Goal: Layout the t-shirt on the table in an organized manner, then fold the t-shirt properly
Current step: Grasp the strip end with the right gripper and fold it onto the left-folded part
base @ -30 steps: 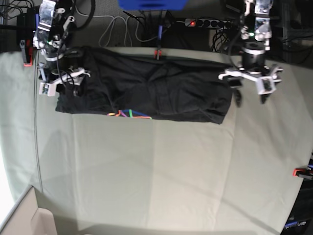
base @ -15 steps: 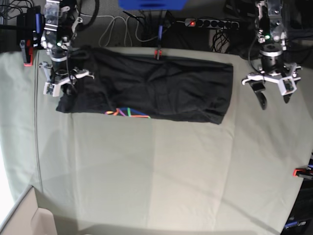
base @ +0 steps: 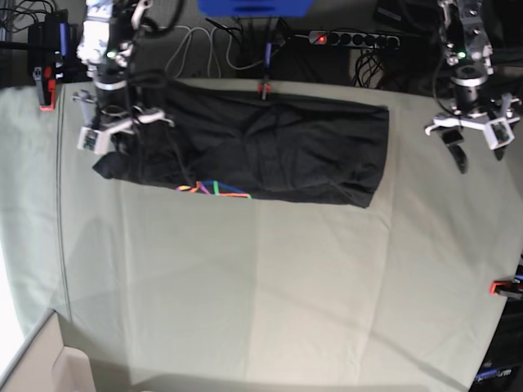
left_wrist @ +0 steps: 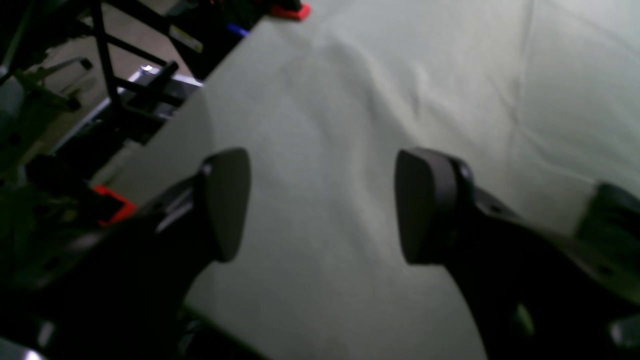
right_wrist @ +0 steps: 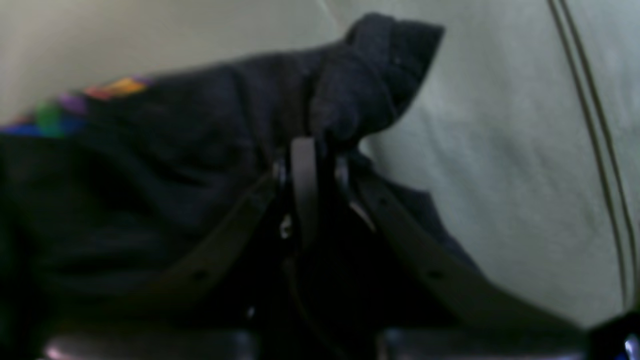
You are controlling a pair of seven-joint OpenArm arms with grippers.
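At upper left of the base view, the t-shirt point(base: 319, 155) is pinched in the right jaws on the counter point(base: 286, 286); at upper right, the left jaws are spread, empty. Folding appears partly done; the bunched left end remains to be straightened and folded.

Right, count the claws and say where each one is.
2: the right claw pinches the dark shirt's bunched end; the left claw hangs open beyond the shirt's other end.

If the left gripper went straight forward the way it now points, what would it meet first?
The left gripper would probably meet the bare cloth of the table; nothing else shows between its fingers, though the distance is unclear.
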